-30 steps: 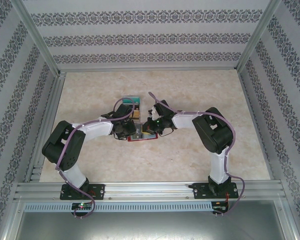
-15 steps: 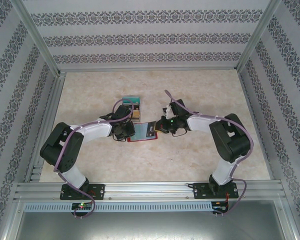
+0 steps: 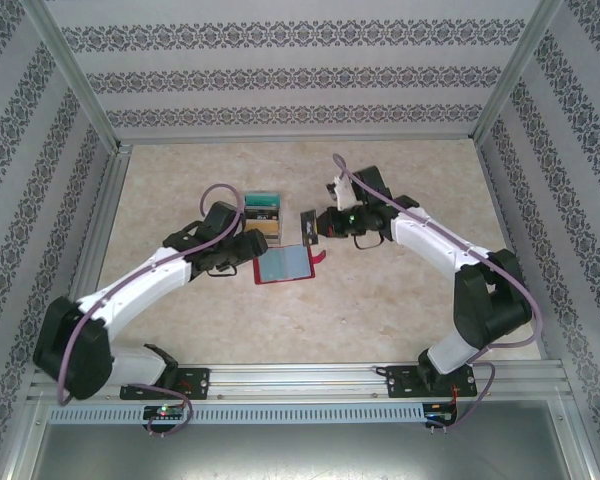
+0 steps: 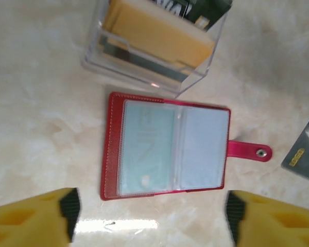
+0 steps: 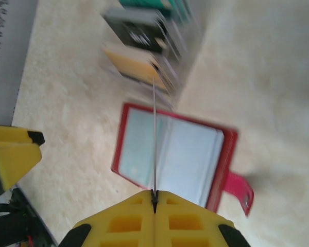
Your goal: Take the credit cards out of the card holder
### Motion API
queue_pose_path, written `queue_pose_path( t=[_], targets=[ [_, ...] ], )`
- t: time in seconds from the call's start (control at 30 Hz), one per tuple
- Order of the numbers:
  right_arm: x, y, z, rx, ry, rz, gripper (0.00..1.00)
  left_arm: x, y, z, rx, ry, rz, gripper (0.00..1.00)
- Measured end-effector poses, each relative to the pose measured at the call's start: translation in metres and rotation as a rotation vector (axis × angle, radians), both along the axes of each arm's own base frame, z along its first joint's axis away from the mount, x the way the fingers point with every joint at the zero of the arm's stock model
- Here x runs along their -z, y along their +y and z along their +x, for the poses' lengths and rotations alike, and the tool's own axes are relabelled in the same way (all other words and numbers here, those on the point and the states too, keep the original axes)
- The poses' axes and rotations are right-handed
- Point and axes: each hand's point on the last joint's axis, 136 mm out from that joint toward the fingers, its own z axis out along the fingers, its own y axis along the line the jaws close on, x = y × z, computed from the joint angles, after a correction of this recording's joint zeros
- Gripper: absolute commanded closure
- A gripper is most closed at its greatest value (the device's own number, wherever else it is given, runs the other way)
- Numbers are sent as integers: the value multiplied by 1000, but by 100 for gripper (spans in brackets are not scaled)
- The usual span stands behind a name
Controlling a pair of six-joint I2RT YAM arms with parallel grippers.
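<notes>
- Top external view: the left gripper (image 3: 252, 250) has released the card holder (image 3: 283, 264) and drawn back to its left edge. The right gripper (image 3: 318, 224) has pulled away up-table with a dark card (image 3: 308, 224). One card is therefore out. The holder lies open and flat on the table (image 3: 400, 300), mid-table just below the clear box (image 3: 262, 212), inner face up, with neither gripper touching it.
- Left wrist view: the yellow fingers (image 4: 33, 218) stand wide apart with nothing between them. The holder (image 4: 167, 146) lies just beyond them, centred in the gap, with its closing tab (image 4: 247, 151) pointing right. The left pocket looks pale green (probably another card remains, so the task is judged unfinished). The dark card (image 4: 304, 159) hangs at the right edge, apart from the holder.
- Right wrist view: the jaws are pressed together on the dark card (image 5: 154, 139), seen edge-on as a thin line. The holder (image 5: 175, 159) lies below and ahead, blurred, and clear of the card.
</notes>
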Motion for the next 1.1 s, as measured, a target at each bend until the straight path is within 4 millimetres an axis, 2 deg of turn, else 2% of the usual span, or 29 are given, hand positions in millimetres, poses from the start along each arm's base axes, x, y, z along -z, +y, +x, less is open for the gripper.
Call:
queue_pose_path(
  t=[0.07,0.13,0.3,0.5,0.63,0.87,1.1],
  targets=[
    [-23,12,9,-50,-97,-28,100,-16,13,-5,-37,-34,8,1],
    [-38,26,15,-99,-177,-64,100,-28,27,-10,-75,-61,23,1],
    [-43,63,19,-243,-361,-215,100,-47,64,-24,-168,-101,62,1],
    [-27,105,26,-472,-581,-453,100,-64,93,-43,-236,-138,87,0],
    [-8,122,37,-594,-680,-614,100,-71,106,-53,-269,-159,95,0],
    [25,124,61,-724,-749,-833,100,-68,120,-61,-298,-138,125,0],
    [45,125,73,-790,-760,-917,100,-63,124,-63,-304,-118,133,0]
  ],
)
